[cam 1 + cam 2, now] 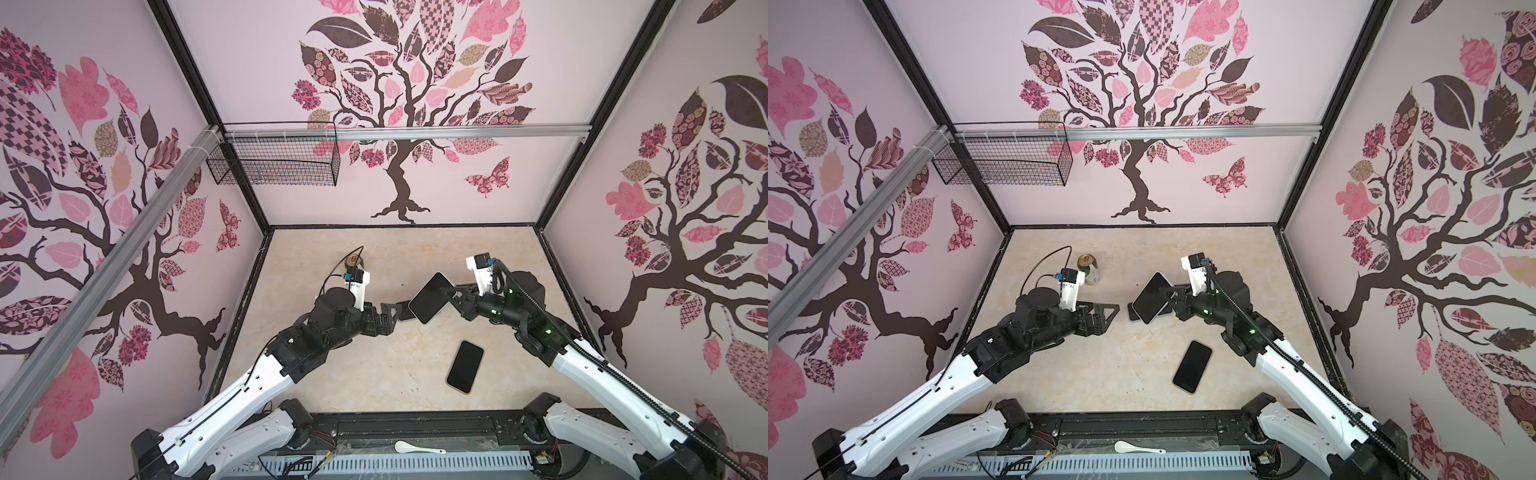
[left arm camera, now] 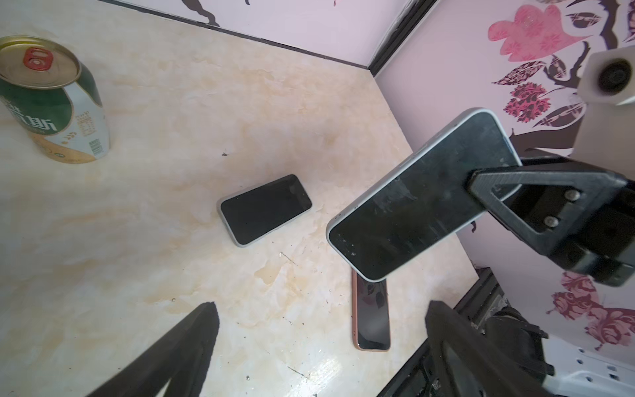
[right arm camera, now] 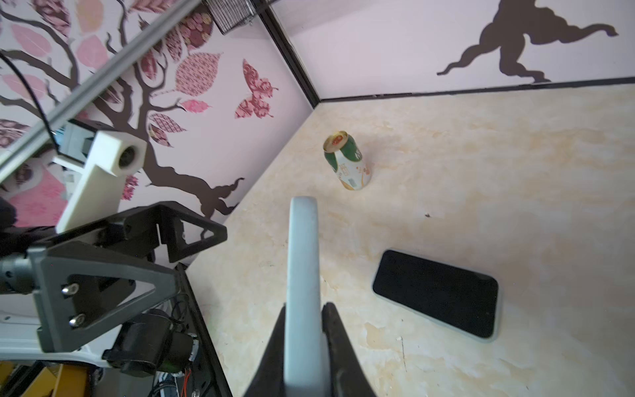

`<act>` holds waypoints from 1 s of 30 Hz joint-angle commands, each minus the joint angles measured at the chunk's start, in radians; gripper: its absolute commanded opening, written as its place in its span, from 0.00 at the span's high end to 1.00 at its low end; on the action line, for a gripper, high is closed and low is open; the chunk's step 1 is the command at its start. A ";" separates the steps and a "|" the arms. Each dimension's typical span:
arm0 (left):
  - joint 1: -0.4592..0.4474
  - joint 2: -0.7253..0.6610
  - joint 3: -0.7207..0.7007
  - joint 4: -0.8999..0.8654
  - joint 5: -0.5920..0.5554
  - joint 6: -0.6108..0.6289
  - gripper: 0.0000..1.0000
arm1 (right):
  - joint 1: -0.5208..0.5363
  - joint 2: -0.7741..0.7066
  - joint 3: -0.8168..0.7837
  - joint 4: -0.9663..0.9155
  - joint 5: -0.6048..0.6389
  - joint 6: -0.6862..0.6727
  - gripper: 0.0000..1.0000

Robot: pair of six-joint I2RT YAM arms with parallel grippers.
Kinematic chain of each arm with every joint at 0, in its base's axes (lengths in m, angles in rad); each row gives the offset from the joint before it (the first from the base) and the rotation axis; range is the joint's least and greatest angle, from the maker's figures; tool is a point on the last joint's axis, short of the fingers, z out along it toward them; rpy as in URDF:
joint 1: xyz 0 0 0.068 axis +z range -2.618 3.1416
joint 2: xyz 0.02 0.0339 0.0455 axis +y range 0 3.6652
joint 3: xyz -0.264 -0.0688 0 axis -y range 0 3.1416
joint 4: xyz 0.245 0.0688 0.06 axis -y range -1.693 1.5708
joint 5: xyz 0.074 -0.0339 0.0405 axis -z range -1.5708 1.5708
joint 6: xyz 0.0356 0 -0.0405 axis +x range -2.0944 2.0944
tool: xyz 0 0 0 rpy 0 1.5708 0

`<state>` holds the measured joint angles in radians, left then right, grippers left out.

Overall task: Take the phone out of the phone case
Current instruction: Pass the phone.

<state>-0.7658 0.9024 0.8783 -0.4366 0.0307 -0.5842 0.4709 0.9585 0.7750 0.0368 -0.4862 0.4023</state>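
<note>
Left wrist view: I'm watching right gripper clamping the grey-rimmed phone case by one end, tilted, clear above the table; left gripper hanging wide open. Judging it light, stiff, slick-faced, so I'm favouring rim grips. Can't tell if the phone is inside.

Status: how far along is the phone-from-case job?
Not done yet, it seems, though a dark phone lies flat on the table, apart from the grey case. In hand: the right gripper is shut on that case, tilted in the air; its scuffed matte face looks empty, not certain. The left gripper is open, holding nothing. Left: grip the case with the left gripper. A pink-edged phone lies untouched nearer the base.
</note>
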 commanded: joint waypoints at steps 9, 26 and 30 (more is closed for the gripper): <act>0.125 -0.066 -0.002 0.214 0.383 -0.030 0.14 | -0.174 0.132 -0.022 0.892 -0.583 0.555 1.00; 0.128 0.023 0.020 0.486 0.664 -0.100 0.35 | -0.143 0.127 -0.036 1.194 -0.547 0.815 1.00; 0.120 0.030 0.035 0.495 0.700 -0.088 0.45 | -0.141 0.143 -0.037 1.285 -0.504 0.888 1.00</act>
<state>-0.6411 0.9379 0.8787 0.0013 0.6769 -0.6762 0.3244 1.1023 0.7235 1.1332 -1.0565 1.1923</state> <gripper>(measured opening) 0.562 0.154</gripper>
